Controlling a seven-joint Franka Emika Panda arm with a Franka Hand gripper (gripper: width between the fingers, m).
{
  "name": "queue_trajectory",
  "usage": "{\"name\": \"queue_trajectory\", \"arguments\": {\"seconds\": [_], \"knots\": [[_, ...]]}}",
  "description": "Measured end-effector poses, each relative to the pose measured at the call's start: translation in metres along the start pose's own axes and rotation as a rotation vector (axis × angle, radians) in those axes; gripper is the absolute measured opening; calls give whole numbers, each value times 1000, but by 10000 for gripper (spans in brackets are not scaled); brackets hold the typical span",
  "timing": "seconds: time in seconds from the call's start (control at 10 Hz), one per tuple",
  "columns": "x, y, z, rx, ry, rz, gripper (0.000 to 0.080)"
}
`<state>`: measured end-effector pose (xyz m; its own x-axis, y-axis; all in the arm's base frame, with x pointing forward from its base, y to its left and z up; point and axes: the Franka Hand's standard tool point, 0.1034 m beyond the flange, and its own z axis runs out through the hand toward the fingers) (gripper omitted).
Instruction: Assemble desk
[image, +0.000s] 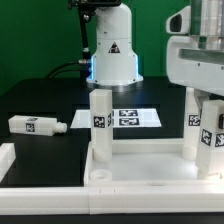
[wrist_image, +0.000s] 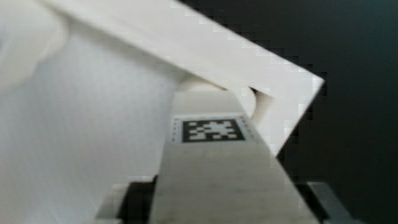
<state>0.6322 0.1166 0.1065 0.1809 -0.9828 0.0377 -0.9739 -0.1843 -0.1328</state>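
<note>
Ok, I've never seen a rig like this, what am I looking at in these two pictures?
It is one robot arm putting white plastic parts together. The exterior view comes from a camera off the arm; the wrist view looks from the arm's wrist past its gripper. On the black table lies the rimmed tabletop panel, with two legs standing upright on it. The gripper seems shut on a third leg, upright at the panel's corner on the exterior view's right. A loose leg lies apart on the table, and the marker board lies behind the panel.
</note>
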Motion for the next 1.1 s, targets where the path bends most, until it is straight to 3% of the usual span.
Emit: {"name": "queue_trajectory", "arguments": {"seconds": [0.2, 0.5, 0.6, 0.7, 1.1], "knots": [[4, -1, 0, 11, -20, 199, 284], [3, -1, 1, 10, -19, 145, 284], [5, -2, 0, 12, -14, -27, 463], [8, -5, -3, 21, -12, -254, 582], [10, -6, -4, 20, -8, -594, 645]]}}
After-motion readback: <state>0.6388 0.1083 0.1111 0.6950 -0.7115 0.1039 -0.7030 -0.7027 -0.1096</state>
